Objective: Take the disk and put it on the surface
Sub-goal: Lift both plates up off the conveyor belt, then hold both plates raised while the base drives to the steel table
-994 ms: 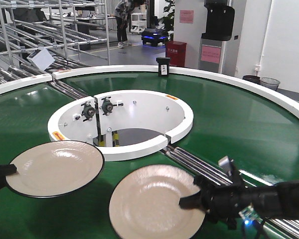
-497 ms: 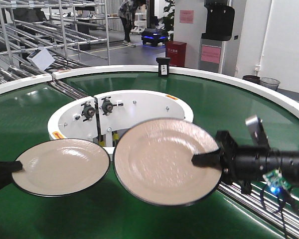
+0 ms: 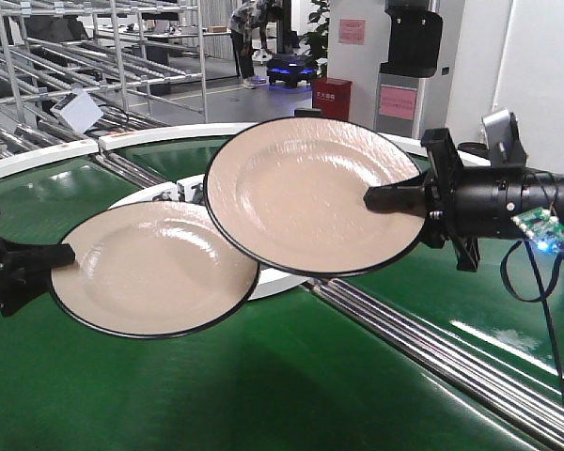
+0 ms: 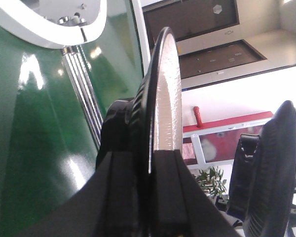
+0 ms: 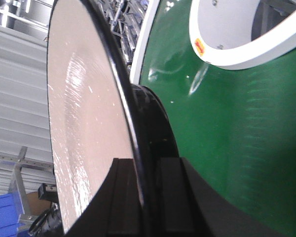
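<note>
A glossy green conveyor belt (image 3: pixel 263 395) fills most of the front view, and a white rim (image 3: pixel 38 160) borders it on the outside. A white inner ring (image 5: pixel 246 57) encloses the middle opening. Shiny metal rails (image 3: pixel 423 348) cross the belt diagonally. Behind it stand metal shelving racks (image 3: pixel 75 56) with a tilted white card (image 3: pixel 75 110). Far back a person (image 3: pixel 256 23) bends over, near a low blue-lit vehicle (image 3: pixel 289 68). A red box (image 3: pixel 332 99) stands just beside it – then a wall with a pink sign (image 3: pixel 352 31) and a black machine (image 3: pixel 412 42).

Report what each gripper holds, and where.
The left gripper clamps the lower plate at its left rim; the right gripper clamps the upper plate at its right rim.
</note>
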